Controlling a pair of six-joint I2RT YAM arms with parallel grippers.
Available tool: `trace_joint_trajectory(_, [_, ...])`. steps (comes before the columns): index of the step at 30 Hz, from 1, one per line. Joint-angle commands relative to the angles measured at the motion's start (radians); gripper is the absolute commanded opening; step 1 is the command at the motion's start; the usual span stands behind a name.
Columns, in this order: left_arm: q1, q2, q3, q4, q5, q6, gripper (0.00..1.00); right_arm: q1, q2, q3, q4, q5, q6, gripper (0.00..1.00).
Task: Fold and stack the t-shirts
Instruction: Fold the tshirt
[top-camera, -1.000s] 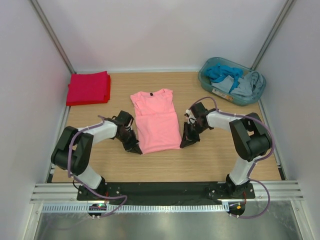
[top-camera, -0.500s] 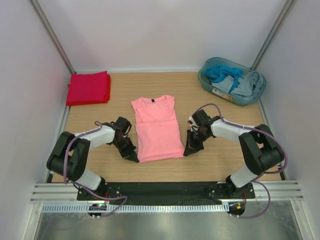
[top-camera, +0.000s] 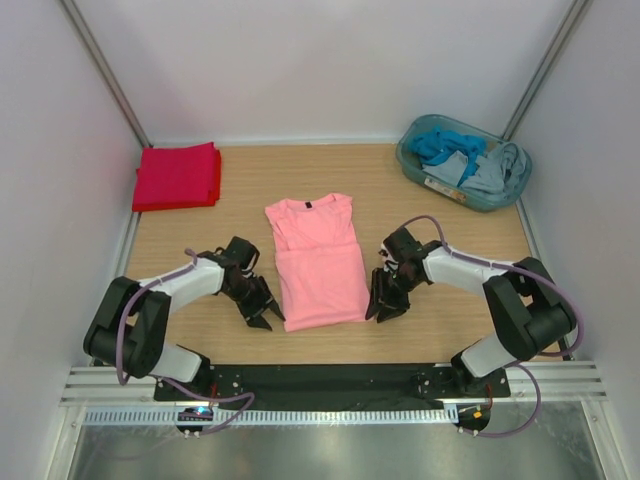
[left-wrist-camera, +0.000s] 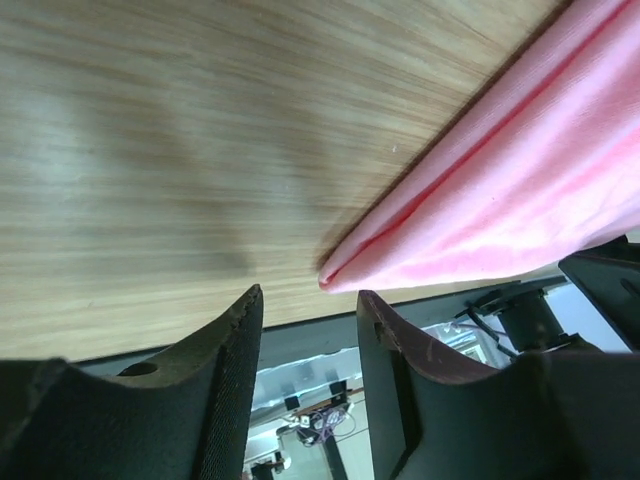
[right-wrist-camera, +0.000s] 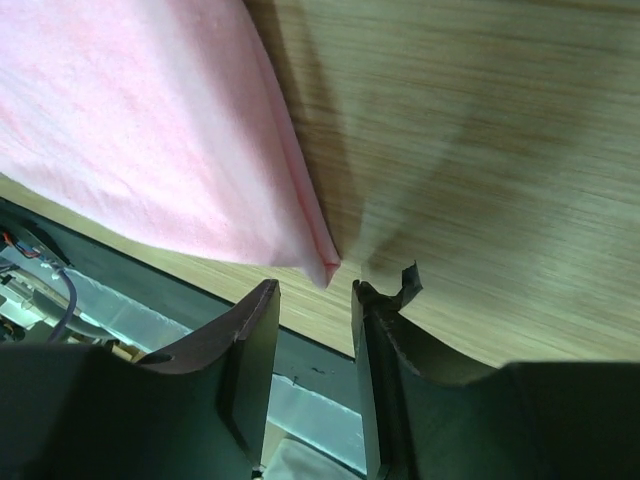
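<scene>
1. Pink tee (top-camera: 318, 262) lies flat mid worktop (top-camera: 440, 320), folded to a narrow oblong, closer to the near edge than the far one; neck & small dark label point to far edge, hem to near edge
2. L fingers (top-camera: 262, 318) sit low at the tee's near-left corner, just beside the cloth. They're partly open w/ a clear gap betw. the two & nothing gripped. L wrist view: folded corner lies just off the tips, not pinched
3. R fingers (top-camera: 382, 308) sit the same way at the near-right corner, also partly open, holding nothing. R wrist view: cloth corner lies just ahead of the gap, tips close to the wood
4. Red tee (top-camera: 178, 176) lies folded to a neat square in the far-left corner, well apart from the pink tee
5. Teal basket (top-camera: 404, 158) stands in the far-right corner w/ blue & grey cloth heaped inside
6. Both arms reach in from the near edge, one each side of the pink tee
</scene>
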Motion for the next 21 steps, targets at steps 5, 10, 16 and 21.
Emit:
trace_joint_trajectory(5, [-0.011, 0.020, -0.085, 0.183, 0.089, -0.026, 0.45, 0.005, -0.025, -0.012, 0.012, 0.010, -0.013, 0.41])
trace_joint_trajectory(10, [-0.018, 0.053, -0.109, 0.231, 0.090, -0.026, 0.46, 0.005, 0.001, 0.002, 0.016, 0.019, -0.033, 0.35])
trace_joint_trajectory(16, [-0.018, 0.059, -0.137, 0.253, 0.099, -0.027, 0.28, 0.006, -0.005, -0.001, 0.025, 0.014, -0.024, 0.20])
trace_joint_trajectory(21, [-0.019, 0.040, -0.126, 0.253, 0.109, -0.041, 0.00, 0.005, -0.035, 0.005, 0.012, 0.014, -0.027, 0.01])
